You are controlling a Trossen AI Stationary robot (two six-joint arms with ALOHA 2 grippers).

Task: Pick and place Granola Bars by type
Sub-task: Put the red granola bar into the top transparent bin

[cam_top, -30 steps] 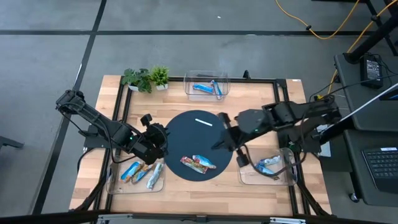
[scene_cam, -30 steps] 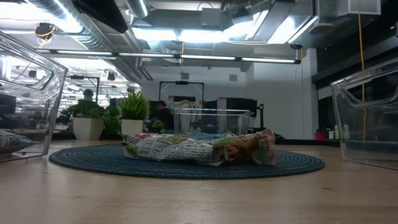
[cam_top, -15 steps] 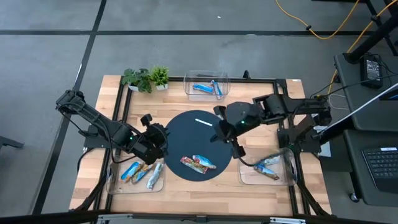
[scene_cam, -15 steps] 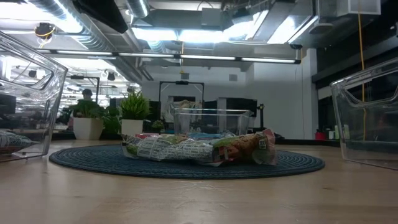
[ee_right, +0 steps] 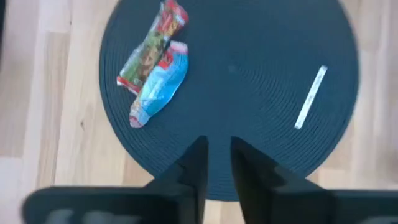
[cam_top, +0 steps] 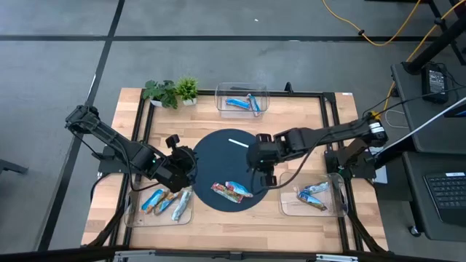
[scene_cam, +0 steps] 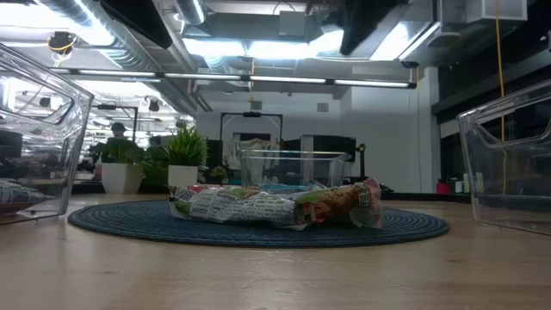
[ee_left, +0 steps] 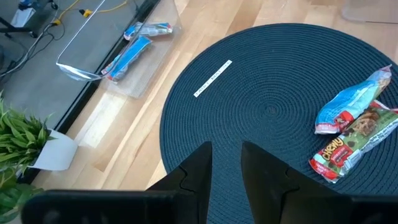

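Two matte black jointed arms, chunky at the joints; the right tool [cam_top: 256, 172] and left tool [cam_top: 191, 166] end in flat dark fingers [ee_left: 261, 169].

bars on mat [cam_top: 231, 191]: 2 | clear bins [cam_top: 242, 100]: 3 | potted plants [cam_top: 172, 92]: 2

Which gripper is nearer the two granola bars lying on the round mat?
The right. The right gripper hangs over the mat just beside the two granola bars. The left gripper sits at the mat's opposite edge, farther from them.
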